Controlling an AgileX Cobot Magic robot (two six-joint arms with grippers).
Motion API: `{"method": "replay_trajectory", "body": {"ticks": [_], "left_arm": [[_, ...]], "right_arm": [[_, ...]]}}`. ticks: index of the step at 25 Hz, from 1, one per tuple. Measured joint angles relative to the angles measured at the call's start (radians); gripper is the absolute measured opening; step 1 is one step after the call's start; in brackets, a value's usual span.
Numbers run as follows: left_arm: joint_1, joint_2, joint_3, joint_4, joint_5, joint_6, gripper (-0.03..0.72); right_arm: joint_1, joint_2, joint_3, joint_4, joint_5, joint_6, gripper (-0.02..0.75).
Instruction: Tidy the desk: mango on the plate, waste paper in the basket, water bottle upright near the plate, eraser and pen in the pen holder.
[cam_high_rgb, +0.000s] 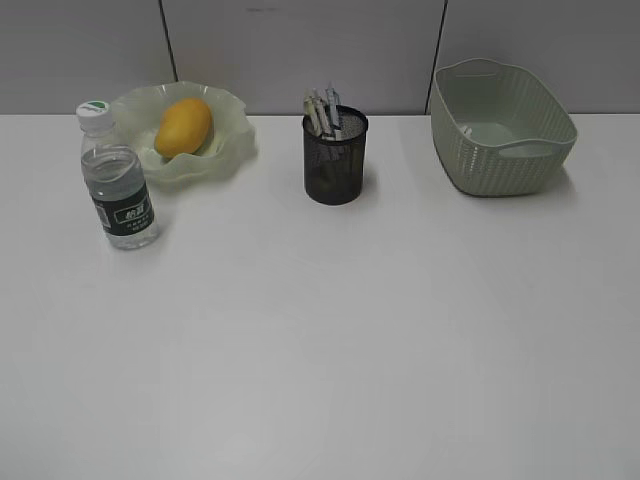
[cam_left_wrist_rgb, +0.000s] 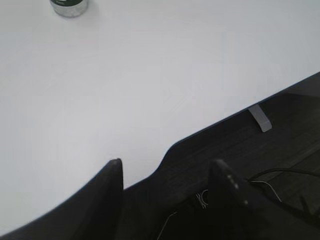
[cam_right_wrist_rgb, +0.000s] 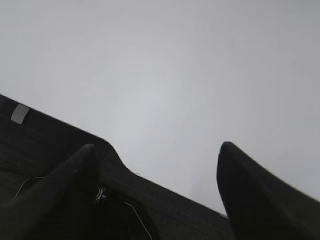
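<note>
The mango (cam_high_rgb: 184, 126) lies in the wavy-rimmed green plate (cam_high_rgb: 232, 122) at the back left of the desk (cam_high_rgb: 330, 340). The water bottle (cam_high_rgb: 115, 180) stands upright just left of the plate; its base shows in the left wrist view (cam_left_wrist_rgb: 69, 7). The black mesh pen holder (cam_high_rgb: 335, 158) stands at the back centre with pens and pale items sticking out. The basket (cam_high_rgb: 500, 128) is at the back right; no waste paper shows in it from here. The eraser cannot be told apart. My left gripper (cam_left_wrist_rgb: 167, 172) and right gripper (cam_right_wrist_rgb: 157, 150) are open and empty over the desk's front edge, out of the exterior view.
The desk's front edge (cam_left_wrist_rgb: 280, 92) and a dark floor with thin cables (cam_left_wrist_rgb: 280, 175) show below both grippers. A grey panelled wall (cam_high_rgb: 300, 50) stands behind the desk.
</note>
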Motion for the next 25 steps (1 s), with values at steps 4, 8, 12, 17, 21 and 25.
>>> {"method": "replay_trajectory", "body": {"ticks": [4, 8, 12, 17, 21, 25], "left_arm": [[0.000, -0.004, 0.001, 0.012, -0.005, 0.000, 0.417], [0.000, -0.004, 0.006, 0.012, -0.035, 0.025, 0.417], [0.000, -0.003, 0.035, 0.010, -0.104, 0.059, 0.417], [0.000, 0.014, 0.040, -0.012, -0.126, 0.094, 0.417], [-0.001, 0.015, 0.040, -0.016, -0.128, 0.102, 0.417], [-0.001, 0.015, 0.040, -0.017, -0.128, 0.102, 0.417]], "right_arm": [[0.000, 0.000, 0.000, 0.008, 0.054, 0.000, 0.580], [0.000, 0.000, 0.008, 0.006, 0.082, -0.002, 0.580], [0.000, 0.000, 0.020, 0.012, 0.088, -0.006, 0.580], [0.000, 0.000, 0.027, 0.015, 0.094, -0.011, 0.580], [0.000, 0.000, 0.027, 0.016, 0.094, -0.011, 0.580], [0.000, 0.000, 0.027, 0.016, 0.094, -0.011, 0.580]]}}
